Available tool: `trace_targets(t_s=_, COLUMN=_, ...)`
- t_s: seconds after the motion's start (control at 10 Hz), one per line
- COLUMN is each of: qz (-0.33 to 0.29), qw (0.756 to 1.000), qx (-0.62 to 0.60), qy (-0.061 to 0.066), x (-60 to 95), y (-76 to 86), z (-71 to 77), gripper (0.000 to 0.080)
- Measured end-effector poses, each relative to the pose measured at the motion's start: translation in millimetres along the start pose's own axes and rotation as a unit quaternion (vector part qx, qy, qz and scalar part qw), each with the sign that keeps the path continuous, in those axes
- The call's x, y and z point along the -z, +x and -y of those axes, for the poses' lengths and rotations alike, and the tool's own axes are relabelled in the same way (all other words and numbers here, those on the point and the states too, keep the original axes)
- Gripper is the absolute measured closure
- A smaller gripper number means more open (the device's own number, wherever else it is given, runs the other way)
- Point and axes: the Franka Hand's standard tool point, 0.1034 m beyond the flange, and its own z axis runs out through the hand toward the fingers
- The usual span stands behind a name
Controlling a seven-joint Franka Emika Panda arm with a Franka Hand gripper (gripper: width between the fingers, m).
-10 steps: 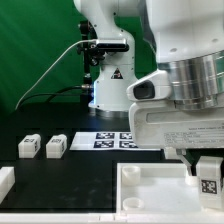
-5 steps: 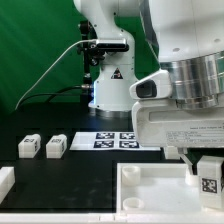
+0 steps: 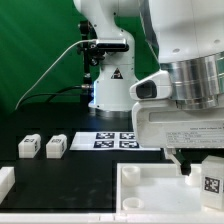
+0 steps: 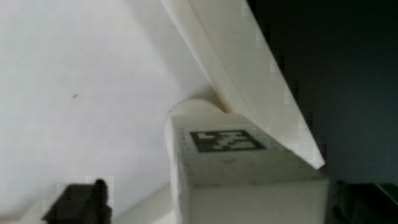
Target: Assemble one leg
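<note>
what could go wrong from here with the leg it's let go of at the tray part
1. The released leg sits right at the white tray-like part's near right corner; a slight misalignment could jam it against the rim.
2. The gripper and wrist block most of the exterior view here, and the wrist view shows only the leg's tag against a wall edge, so alignment is hard to verify.

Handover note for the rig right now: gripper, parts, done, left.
Gripper: open, leg let go at the corner of the white tray-like part on the exterior view's right. Wrist view shows the leg against the part's raised wall.
Two spare legs sit loose on the black table, on the exterior view's left; marker board behind.
Done: leg picked and brought to the corner.
Left: seat it. Whether it is seated yet cannot be told.
</note>
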Motion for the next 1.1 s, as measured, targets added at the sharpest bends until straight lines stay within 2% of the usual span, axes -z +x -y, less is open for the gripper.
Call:
trace_targets(t_s=0.6, qz=0.0, qw=1.0, qx=0.0, qy=0.0, x=-0.5, y=-0.1, z=-0.2, gripper=0.0151)
trace_targets(t_s=0.8, qz=0.0, qw=1.0, qx=0.0, qy=0.0, x=-0.6, y=-0.2, z=-0.3, gripper=0.0465)
trace_targets(t_s=1.1, qz=0.001, qw=1.0, qx=-0.019, qy=0.0, x=-0.6, y=0.1, z=-0.7, gripper=0.0507)
